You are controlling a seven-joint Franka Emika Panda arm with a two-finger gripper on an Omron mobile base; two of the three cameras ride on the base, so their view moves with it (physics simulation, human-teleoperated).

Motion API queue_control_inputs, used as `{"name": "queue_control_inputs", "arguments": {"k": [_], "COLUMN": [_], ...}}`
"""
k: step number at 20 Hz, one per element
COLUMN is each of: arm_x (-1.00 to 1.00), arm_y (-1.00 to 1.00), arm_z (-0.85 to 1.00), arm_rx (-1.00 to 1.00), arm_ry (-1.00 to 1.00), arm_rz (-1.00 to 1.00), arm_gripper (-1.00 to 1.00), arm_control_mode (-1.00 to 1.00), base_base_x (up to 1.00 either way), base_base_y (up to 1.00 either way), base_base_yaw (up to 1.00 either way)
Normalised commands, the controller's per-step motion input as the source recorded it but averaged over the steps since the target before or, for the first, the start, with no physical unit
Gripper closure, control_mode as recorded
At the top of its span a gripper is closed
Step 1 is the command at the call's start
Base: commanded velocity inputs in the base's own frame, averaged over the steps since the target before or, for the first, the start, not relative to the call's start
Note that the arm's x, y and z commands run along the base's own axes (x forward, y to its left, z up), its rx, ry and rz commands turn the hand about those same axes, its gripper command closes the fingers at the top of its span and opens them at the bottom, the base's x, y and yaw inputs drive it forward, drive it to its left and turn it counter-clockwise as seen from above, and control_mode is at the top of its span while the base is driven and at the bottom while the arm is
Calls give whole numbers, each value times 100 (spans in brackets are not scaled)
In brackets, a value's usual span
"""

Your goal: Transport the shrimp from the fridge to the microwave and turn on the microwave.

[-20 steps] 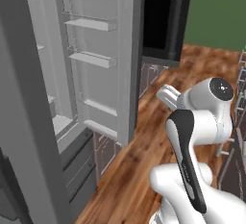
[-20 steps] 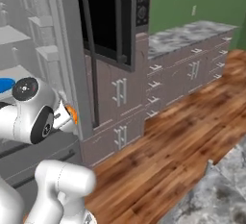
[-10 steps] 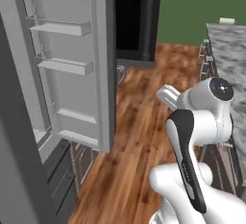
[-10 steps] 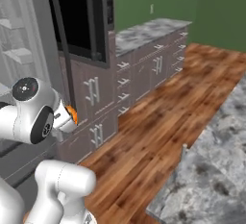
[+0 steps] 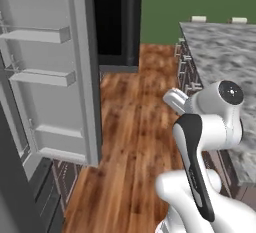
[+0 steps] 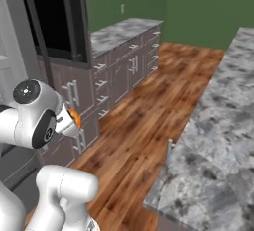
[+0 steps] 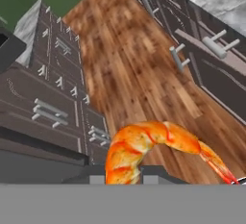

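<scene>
Hand view has the shrimp [image 7: 156, 148] arching across the bottom, its thick orange body rising from between the two dark finger tips and its thin red tail trailing off toward the lower right. The gripper [image 7: 124, 176] is closed on the shrimp, with the curled head end pinched between the tips and most of the body standing clear above them. Beyond it lie the wood floor [image 7: 139, 69] and dark drawer fronts [image 7: 57, 79] on both sides. From the right base view, the shrimp [image 6: 75, 117] shows as a small orange spot at the end of the arm [image 6: 34, 118], held in the air in front of the grey lower cabinets [image 6: 106, 76] and just below the level of the microwave [image 6: 52, 22], whose black window sits up and to the left of it. A marble counter [image 6: 213, 126] fills the right of that view. Left base view shows the fridge [image 5: 47, 92] with its door swung open, pale shelves inside the door, well to the left of the arm [image 5: 210, 122]; the microwave [image 5: 116, 24] stands dark behind the door's edge, across the floor [image 5: 135, 142].
</scene>
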Motion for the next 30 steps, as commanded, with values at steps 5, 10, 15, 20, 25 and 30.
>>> {"name": "queue_control_inputs", "arguments": {"k": [5,10,15,20,25,30], "arm_x": [0,0,0,0,0,0], "arm_y": [0,0,0,0,0,0], "arm_z": [0,0,0,0,0,0], "arm_rx": [0,0,0,0,0,0], "arm_ry": [0,0,0,0,0,0], "arm_rz": [0,0,0,0,0,0], "arm_gripper": [100,100,100,100,100,100], "arm_control_mode": [100,100,100,100,100,100], "base_base_x": [26,53,65,52,60,81], "base_base_y": [-6,-5,0,0,3,4], "base_base_yaw": [-19,-16,-12,-11,-12,-11]}}
